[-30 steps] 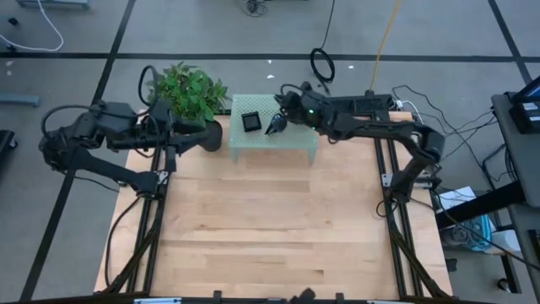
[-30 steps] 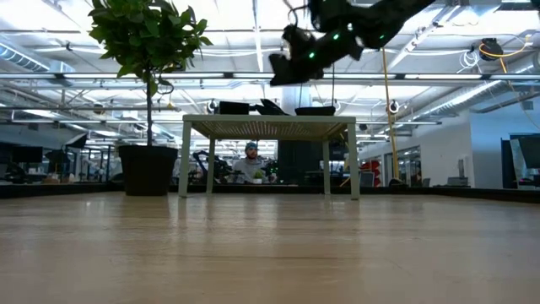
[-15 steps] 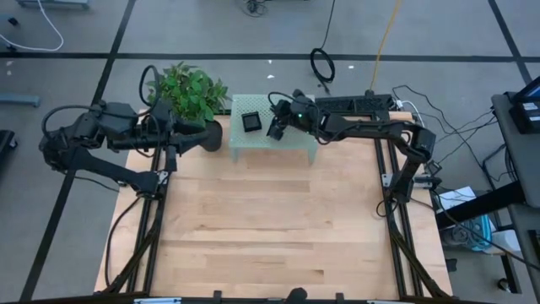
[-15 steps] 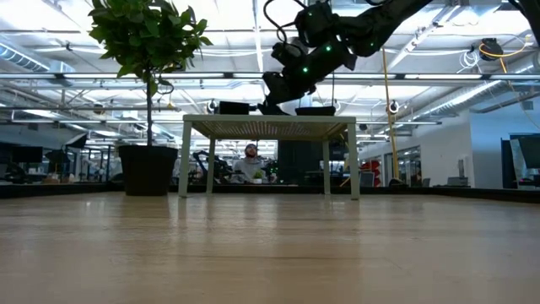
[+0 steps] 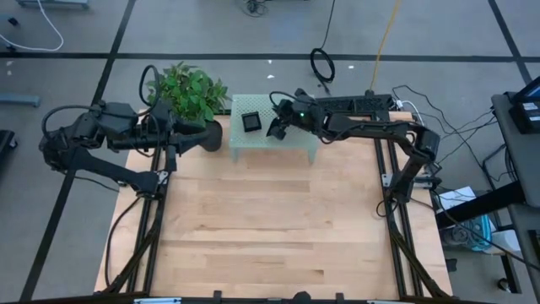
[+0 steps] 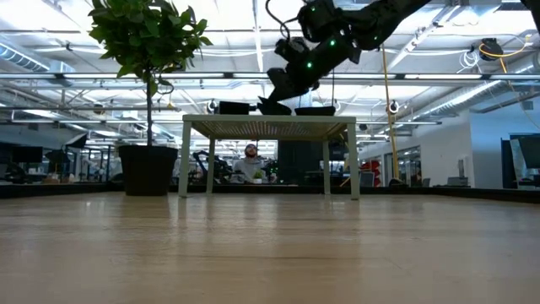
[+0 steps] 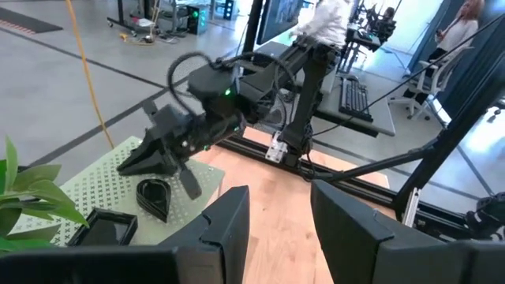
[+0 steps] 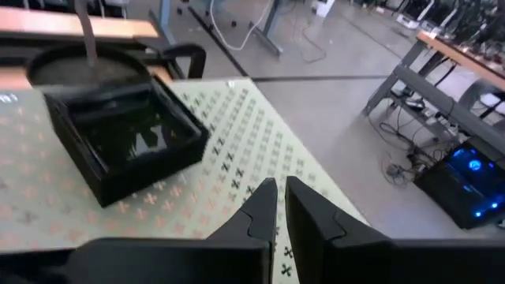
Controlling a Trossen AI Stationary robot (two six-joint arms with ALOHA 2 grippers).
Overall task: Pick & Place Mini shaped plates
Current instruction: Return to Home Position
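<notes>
Right claw (image 6: 283, 87) has lowered since half a second ago. Then it hung higher above the pale green perforated shelf (image 5: 291, 149); now it sits low, close over it, nose tilted down. From overhead it has barely shifted sideways. Its fingers are pressed nearly together and carry nothing.

Glossy black teardrop plates (image 7: 154, 197) lie stacked on the shelf, right under that claw. Glossy black square plates (image 5: 251, 121) sit just beside them, at their 9 o'clock from overhead, not touching.

Left claw (image 7: 276, 229) waits at the desk's 10 o'clock corner, fingers spread and empty, next to the dark plant pot (image 5: 211, 135).

Risk, as judged: the right claw is close over the teardrop stack. A retreat that swings sideways before gaining height could clip the top plate. Gloss on gloss probably slides easily, so the stack might shear or knock the squares.

Surface: light wooden desk (image 5: 270, 228), with the shelf at its 12 o'clock edge and the pot at the shelf's 9 o'clock.

Room: grey floor with loose cables, open office under strip lights, and a person (image 6: 250, 156) seated far beyond the shelf.
</notes>
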